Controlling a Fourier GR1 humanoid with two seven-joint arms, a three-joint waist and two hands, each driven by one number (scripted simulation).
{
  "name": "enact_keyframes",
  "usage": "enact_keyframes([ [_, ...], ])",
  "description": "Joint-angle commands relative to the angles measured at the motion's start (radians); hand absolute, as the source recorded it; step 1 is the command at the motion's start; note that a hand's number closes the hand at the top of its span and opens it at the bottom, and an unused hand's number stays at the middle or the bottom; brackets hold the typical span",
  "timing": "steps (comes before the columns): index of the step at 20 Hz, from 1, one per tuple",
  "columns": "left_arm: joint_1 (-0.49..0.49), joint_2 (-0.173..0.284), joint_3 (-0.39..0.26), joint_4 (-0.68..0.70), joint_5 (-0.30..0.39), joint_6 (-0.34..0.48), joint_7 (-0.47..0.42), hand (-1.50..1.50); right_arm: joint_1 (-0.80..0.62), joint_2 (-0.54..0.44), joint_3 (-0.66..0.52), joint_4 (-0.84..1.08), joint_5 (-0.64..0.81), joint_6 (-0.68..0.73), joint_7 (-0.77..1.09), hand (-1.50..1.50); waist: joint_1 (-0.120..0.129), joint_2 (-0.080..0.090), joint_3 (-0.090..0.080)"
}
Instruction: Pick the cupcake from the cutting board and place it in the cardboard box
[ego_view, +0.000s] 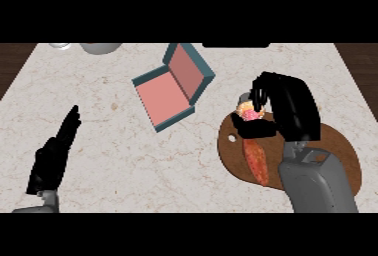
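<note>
Black right hand sits over the far edge of the round brown cutting board, fingers and thumb curled round the cupcake. Pink-topped cupcake shows between the fingers and the thumb, right at the board's far-left rim; can't tell whether it's lifted clear of the board or touching it. Just below the hand, on the board, lies a long orange-red item, looks like a carrot or similar, can't say for sure. Grey forearm comes in from the lower edge, covering the middle of the board.

Box is up and to the left of the right hand, near but apart from it: teal outside, pink inside, lid flapped open and leaning toward the hand's side. Nothing visible inside.

Left hand is well apart, far to the left, low on the marble counter, fingers straight and pointing away, holding nothing.

Beyond the box, at the counter's far edge, a grey rounded object is cut off by the frame, plus a dark flat thing further right.
</note>
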Motion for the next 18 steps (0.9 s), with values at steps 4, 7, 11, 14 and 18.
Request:
enact_keyframes([
  [4, 0.006, -0.044, -0.039, 0.014, -0.047, 0.03, -0.024, 0.0, -0.273, 0.028, -0.036, 0.206, -0.088, -0.069, -0.007, 1.5, 0.014, 0.005, 0.0],
  [7, 0.018, 0.014, 0.014, -0.064, 0.008, -0.033, 0.045, 0.0, -0.365, 0.029, -0.016, 0.217, -0.105, -0.022, 0.102, 1.5, 0.01, 0.002, 0.0],
  [11, 0.03, -0.019, 0.001, 0.008, -0.007, -0.016, -0.038, 0.0, -0.48, 0.029, 0.11, 0.396, -0.142, -0.173, 0.213, 1.5, 0.019, 0.004, -0.001],
  [14, -0.027, 0.003, 0.017, 0.014, 0.005, -0.036, -0.006, 0.0, -0.581, 0.029, 0.02, 0.627, -0.165, -0.222, 0.096, 1.5, 0.027, 0.009, -0.001],
  [18, -0.02, -0.059, -0.054, -0.012, -0.061, 0.016, 0.008, 0.0, -0.718, 0.029, 0.086, 0.799, -0.254, -0.286, 0.158, 1.5, 0.04, 0.01, -0.001],
])
